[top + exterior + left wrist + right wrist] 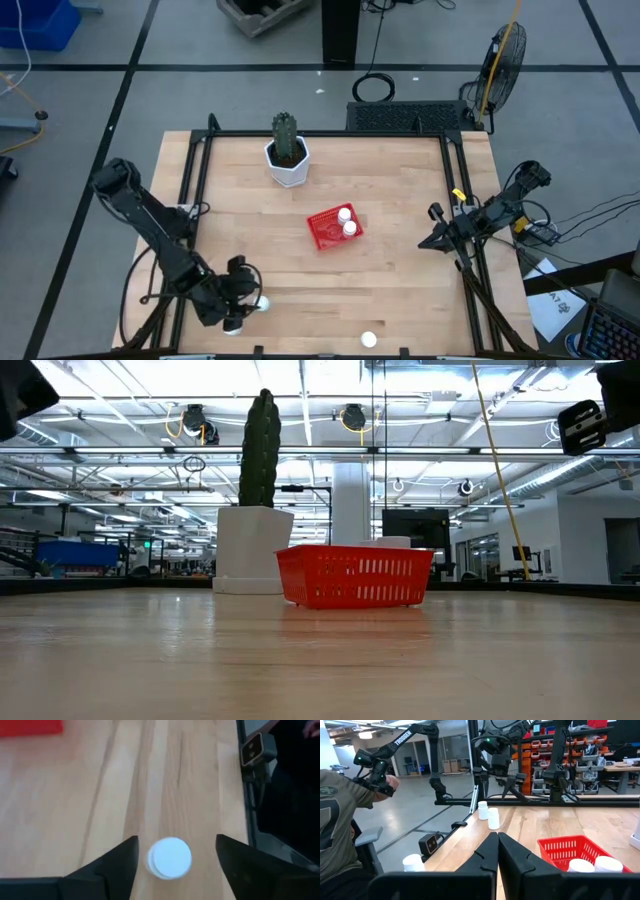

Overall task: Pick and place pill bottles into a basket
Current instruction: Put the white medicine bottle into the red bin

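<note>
Left gripper straddling a bottle at the near-left table edge; right arm parked.

Your left gripper (pixel 172 865) has its fingers (pixel 117 865) spread, one either side of a white pill bottle (pixel 170 858) and not yet touching it, which looks like the line-up for a pinch. The red basket (pixel 328 228) sits mid-table with two bottles (pixel 347 221) already inside; another bottle (pixel 369 340) waits at the near edge. Your right gripper (pixel 497 851), fingers pressed together, rests by the right rail. The potted cactus (pixel 287 150) stands behind. "TROSSEN" reads on an arm (pixel 412 736) across the room.
</note>
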